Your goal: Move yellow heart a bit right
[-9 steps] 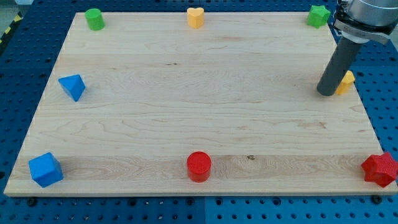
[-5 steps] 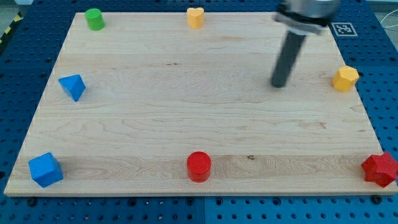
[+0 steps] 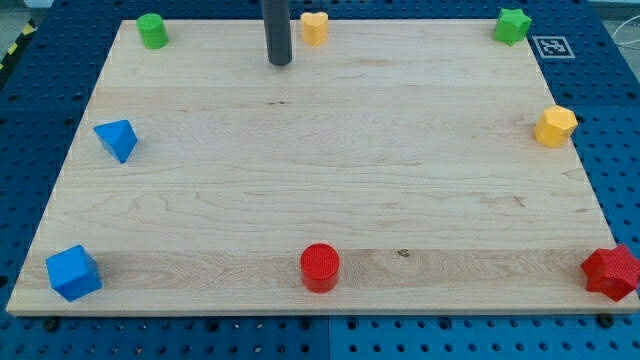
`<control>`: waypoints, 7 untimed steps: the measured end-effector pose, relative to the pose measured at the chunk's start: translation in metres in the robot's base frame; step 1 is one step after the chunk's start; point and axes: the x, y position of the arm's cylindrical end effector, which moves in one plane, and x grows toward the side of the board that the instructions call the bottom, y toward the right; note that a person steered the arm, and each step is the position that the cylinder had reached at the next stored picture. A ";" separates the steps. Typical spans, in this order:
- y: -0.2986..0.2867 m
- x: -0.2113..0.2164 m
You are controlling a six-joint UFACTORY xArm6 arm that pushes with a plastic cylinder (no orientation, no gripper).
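The yellow heart (image 3: 314, 27) lies at the view's top edge of the wooden board (image 3: 320, 180), near the middle. My tip (image 3: 279, 61) rests on the board just left of the heart and slightly below it, with a small gap between them. The dark rod rises from the tip out of the view's top.
A green cylinder (image 3: 152, 30) is at the top left and a green star (image 3: 512, 25) at the top right. A yellow hexagon (image 3: 555, 126) is at the right edge. A blue triangle (image 3: 116, 139), a blue cube (image 3: 73, 272), a red cylinder (image 3: 320, 267) and a red star (image 3: 612, 272) lie lower down.
My tip has swept from beside the yellow hexagon at the right edge, across the board to the top, ending just left of the yellow heart. No block has moved.
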 end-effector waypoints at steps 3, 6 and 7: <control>0.023 -0.039; 0.069 -0.071; 0.080 -0.071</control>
